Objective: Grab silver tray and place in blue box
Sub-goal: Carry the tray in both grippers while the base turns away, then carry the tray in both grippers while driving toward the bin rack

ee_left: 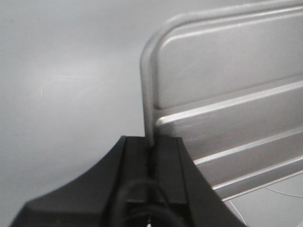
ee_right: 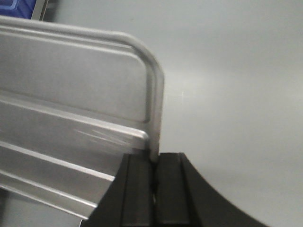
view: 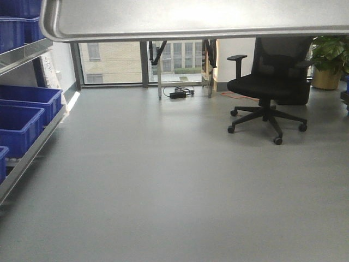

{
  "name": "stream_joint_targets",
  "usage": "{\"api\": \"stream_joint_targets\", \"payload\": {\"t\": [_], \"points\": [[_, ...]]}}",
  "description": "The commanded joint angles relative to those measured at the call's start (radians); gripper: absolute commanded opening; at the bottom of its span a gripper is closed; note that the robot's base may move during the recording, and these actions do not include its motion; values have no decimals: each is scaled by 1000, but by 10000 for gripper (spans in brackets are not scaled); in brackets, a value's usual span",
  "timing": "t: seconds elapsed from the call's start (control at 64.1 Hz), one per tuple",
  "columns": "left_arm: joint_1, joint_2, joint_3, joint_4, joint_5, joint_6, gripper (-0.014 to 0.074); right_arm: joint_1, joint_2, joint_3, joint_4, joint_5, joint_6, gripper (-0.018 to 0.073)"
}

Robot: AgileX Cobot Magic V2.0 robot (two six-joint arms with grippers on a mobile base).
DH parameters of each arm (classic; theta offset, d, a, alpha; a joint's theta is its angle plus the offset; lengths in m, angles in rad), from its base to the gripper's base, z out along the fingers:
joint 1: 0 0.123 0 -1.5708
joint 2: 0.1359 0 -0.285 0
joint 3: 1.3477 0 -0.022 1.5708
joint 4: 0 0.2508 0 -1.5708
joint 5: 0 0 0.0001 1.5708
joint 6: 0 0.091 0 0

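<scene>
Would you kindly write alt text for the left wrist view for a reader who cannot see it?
The black left tool is shut on the rim of the silver tray, near a rounded corner. Raised ridges run across the tray, and plain grey floor lies behind.

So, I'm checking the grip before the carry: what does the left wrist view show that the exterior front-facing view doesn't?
Only the left wrist view: the left pincer shut on the rim of the silver tray, and the ridges across its base. Only the front view: blue bins, an office chair, a plant. Both: the silver tray held above grey floor.
</scene>
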Motion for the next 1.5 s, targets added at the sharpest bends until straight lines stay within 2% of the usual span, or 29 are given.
{"api": "stream_joint_targets", "payload": {"t": [0.0, 1.483], "points": [[-5, -21, -25, 49, 6, 17, -104, -5, -18, -30, -71, -42, -9, 57], [-5, -19, -25, 45, 6, 17, -104, -5, -11, -30, -71, -44, -9, 57]]}}
